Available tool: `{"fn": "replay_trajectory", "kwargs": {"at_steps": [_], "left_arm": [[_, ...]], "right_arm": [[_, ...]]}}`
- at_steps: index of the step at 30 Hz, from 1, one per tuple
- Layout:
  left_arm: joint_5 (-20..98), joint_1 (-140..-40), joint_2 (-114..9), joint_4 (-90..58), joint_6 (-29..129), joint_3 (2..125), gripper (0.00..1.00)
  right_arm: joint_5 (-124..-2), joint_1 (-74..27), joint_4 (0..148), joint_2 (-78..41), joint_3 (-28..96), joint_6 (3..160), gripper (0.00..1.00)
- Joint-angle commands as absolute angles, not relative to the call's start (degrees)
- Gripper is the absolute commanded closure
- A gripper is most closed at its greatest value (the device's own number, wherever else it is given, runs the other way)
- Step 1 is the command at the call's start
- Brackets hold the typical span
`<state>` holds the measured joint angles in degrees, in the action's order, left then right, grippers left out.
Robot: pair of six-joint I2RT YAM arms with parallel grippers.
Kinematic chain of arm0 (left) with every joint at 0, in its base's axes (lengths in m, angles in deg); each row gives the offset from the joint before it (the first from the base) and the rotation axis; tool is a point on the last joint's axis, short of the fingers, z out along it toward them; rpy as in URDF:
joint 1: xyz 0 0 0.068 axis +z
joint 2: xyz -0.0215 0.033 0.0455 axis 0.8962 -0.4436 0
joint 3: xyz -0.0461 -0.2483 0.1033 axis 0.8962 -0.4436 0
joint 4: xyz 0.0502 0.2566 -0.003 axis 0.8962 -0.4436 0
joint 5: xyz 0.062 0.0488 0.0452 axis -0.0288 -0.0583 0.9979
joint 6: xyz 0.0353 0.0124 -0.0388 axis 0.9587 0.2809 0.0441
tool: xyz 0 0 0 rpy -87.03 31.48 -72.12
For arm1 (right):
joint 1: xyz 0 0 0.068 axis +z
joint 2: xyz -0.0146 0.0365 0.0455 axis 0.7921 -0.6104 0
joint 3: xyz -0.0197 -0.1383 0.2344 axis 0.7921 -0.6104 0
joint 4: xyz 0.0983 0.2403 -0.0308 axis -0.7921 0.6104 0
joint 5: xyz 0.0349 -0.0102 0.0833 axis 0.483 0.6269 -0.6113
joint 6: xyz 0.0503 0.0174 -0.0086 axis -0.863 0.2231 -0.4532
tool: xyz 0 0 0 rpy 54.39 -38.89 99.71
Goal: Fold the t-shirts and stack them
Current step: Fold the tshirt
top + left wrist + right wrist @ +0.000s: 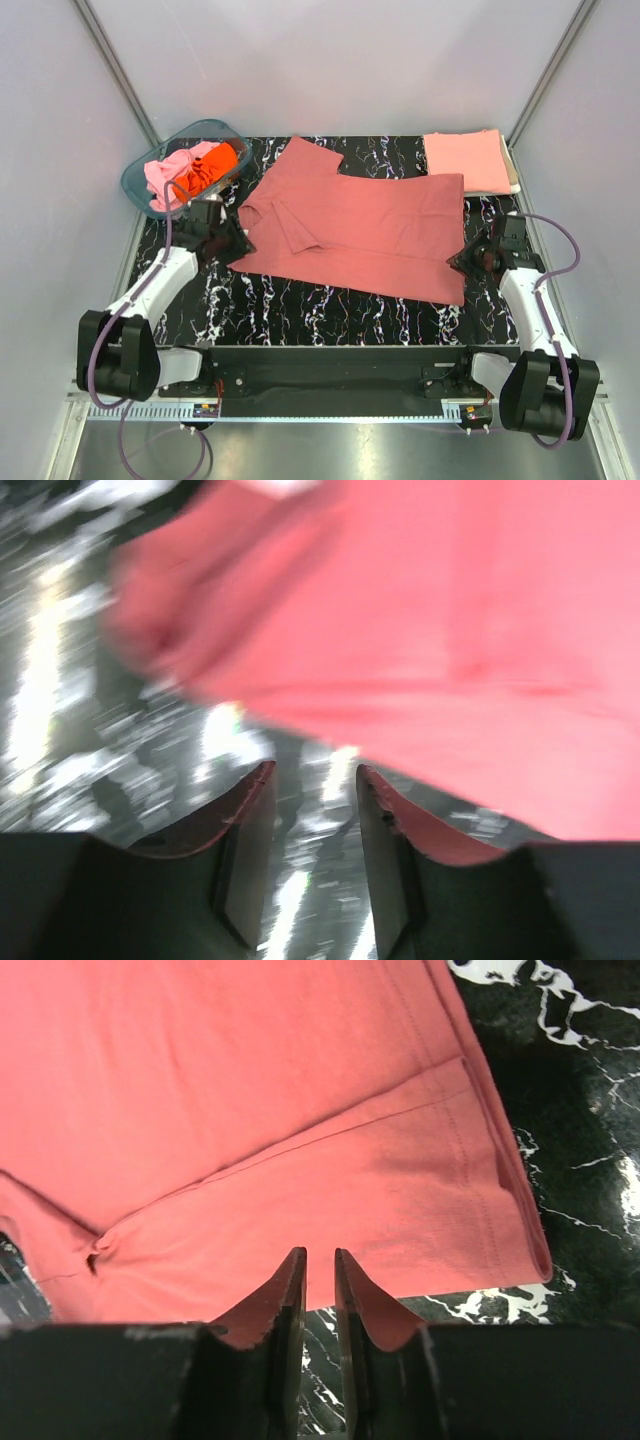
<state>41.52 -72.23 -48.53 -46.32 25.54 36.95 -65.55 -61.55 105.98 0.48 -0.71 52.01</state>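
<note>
Four t-shirts in all: one dusty brick-red short-sleeved cloth tee [360, 225] spread flat, one salmon-pink tee [465, 160] folded into a rectangle, and two crumpled ones, one pink tee [163, 177] and one bright orange tee [217, 165]. One translucent teal plastic tub [200, 127], with those two crumpled tees inside it. One black desk [300, 310] with white marble veining. Two black-and-white robot arms, one left arm [150, 290] and one right arm [535, 300]. Two dark left fingers [245, 820] and two dark right fingers [285, 1305], four altogether
</note>
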Motion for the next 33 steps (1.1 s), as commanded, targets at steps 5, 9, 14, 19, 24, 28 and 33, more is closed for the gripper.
{"fn": "replay_trajectory", "kwargs": {"at_steps": [5,9,14,19,24,28,33], "left_arm": [[27.60,-76.32,-60.51,-30.23,21.76,42.29,0.55],[27.50,-78.17,-66.42,-28.29,22.20,46.24,0.55],[28.82,-78.61,-72.40,-29.25,21.59,51.00,0.55],[29.27,-79.14,-76.53,-28.99,21.14,52.66,0.56],[30.31,-80.28,-78.21,-29.51,20.62,53.20,0.57],[31.29,-81.16,-79.00,-29.52,20.44,53.63,0.57],[31.46,-81.77,-80.58,-29.60,20.44,54.42,0.58]], "right_arm": [[-68.60,-61.79,105.26,3.26,3.45,52.29,0.75],[-68.17,-61.79,104.82,3.35,3.46,52.21,0.74],[-67.63,-61.70,104.29,1.42,3.63,52.47,0.75],[-67.90,-61.79,103.68,-0.34,4.42,52.56,0.75],[-68.42,-61.70,102.54,-1.39,4.68,51.94,0.75],[-68.34,-61.79,102.27,-2.10,4.77,52.21,0.75],[-68.16,-61.79,102.10,-2.45,4.51,52.56,0.75]]}}
